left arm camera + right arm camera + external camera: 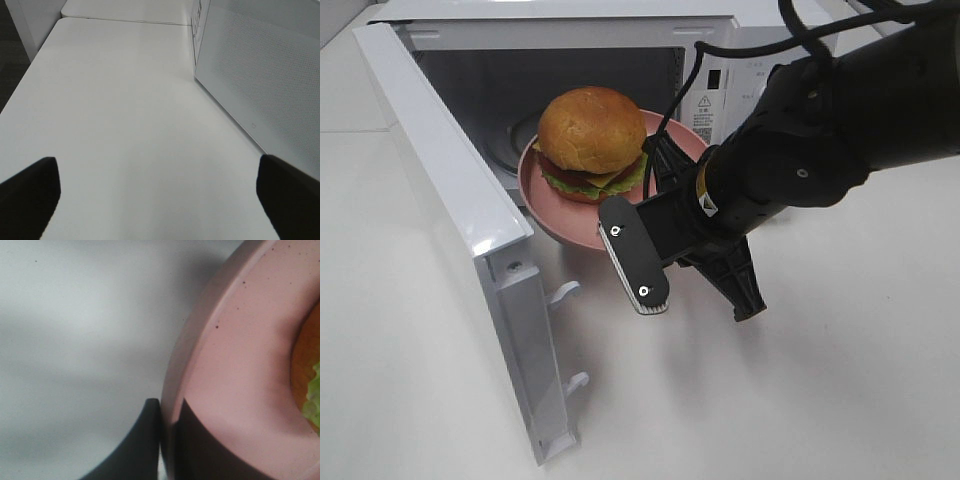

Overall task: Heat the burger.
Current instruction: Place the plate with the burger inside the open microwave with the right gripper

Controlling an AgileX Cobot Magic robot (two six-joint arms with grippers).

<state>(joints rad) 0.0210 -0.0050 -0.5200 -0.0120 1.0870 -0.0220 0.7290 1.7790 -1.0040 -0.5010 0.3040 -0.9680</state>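
Note:
The burger (pixel 592 130), with a golden bun, green lettuce and a dark patty, sits on a pink plate (pixel 555 215). The plate hangs at the mouth of the open microwave (pixel 470 75), its front rim still outside the cavity. My right gripper (pixel 660 165) is shut on the plate's right rim. In the right wrist view, that gripper (pixel 167 412) pinches the plate's rim (pixel 235 365) between two dark fingers, and a bit of the burger (pixel 311 395) shows at the edge. My left gripper (pixel 160 195) is open over bare table, holding nothing.
The microwave door (pixel 450 190) stands swung open to the left, its latch hooks pointing to the right. The microwave's control panel (pixel 720 95) lies behind my right arm. In the left wrist view a white microwave wall (pixel 260 75) rises beside the white table (pixel 115 100).

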